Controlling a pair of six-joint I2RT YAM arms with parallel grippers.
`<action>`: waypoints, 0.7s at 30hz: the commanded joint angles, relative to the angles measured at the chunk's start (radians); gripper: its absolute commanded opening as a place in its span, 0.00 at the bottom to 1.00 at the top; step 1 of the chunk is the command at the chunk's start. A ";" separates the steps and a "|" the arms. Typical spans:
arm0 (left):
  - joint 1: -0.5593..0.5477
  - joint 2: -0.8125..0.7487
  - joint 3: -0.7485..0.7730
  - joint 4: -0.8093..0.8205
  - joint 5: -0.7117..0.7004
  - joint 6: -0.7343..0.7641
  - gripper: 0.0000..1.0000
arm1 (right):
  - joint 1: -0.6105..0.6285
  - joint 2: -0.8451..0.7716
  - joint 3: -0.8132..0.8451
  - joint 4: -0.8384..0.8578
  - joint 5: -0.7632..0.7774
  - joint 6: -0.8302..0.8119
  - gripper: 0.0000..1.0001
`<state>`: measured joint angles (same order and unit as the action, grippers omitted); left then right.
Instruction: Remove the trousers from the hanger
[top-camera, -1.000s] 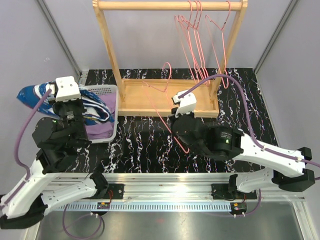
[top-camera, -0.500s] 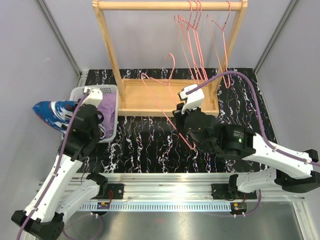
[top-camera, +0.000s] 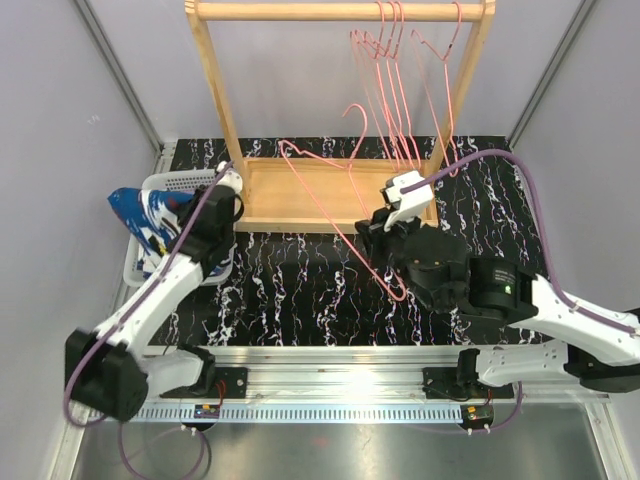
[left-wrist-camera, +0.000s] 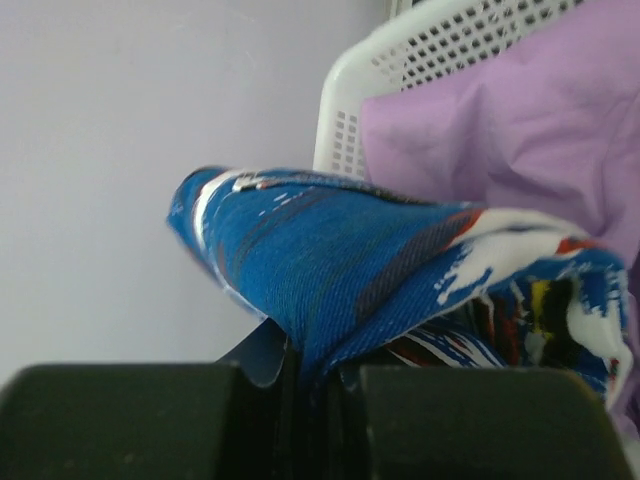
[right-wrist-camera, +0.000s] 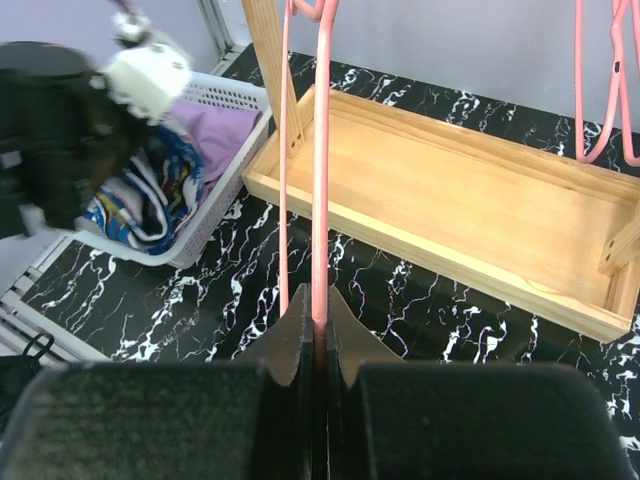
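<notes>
The dark blue splashed trousers (left-wrist-camera: 380, 260) hang bunched from my left gripper (left-wrist-camera: 310, 375), which is shut on a fold of the cloth. In the top view these trousers (top-camera: 148, 218) are over the left part of the white basket (top-camera: 178, 182), with the left gripper (top-camera: 190, 228) beside them. The lilac trousers (left-wrist-camera: 500, 130) lie inside the basket (left-wrist-camera: 400, 50). My right gripper (right-wrist-camera: 320, 310) is shut on the wire of a bare pink hanger (right-wrist-camera: 320, 190). The top view shows that hanger (top-camera: 340, 200) tilted above the table, with the right gripper (top-camera: 378, 238) on it.
A wooden rack (top-camera: 340, 10) stands at the back, its base tray (top-camera: 320, 195) on the black marbled table (top-camera: 290, 290). Several bare pink hangers (top-camera: 400, 70) hang on its rail at the right. The grey wall is close on the basket's left.
My left arm has swung right, carrying the blue trousers from beyond the basket's left side to over it. The right gripper has moved right and back with the hanger.
</notes>
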<state>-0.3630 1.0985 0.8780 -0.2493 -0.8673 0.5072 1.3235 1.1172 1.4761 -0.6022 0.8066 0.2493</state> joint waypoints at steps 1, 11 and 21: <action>0.029 0.130 0.084 0.108 -0.134 0.102 0.00 | -0.006 -0.071 -0.026 0.077 -0.024 -0.010 0.00; 0.090 0.290 0.050 0.084 -0.001 0.123 0.00 | -0.007 -0.252 -0.135 0.176 0.011 -0.113 0.00; 0.090 0.491 0.257 -0.125 0.158 -0.021 0.00 | -0.006 -0.241 -0.042 0.070 0.002 -0.169 0.00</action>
<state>-0.2771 1.5845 1.0966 -0.3084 -0.7914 0.5228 1.3224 0.8433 1.3975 -0.5198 0.7940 0.1238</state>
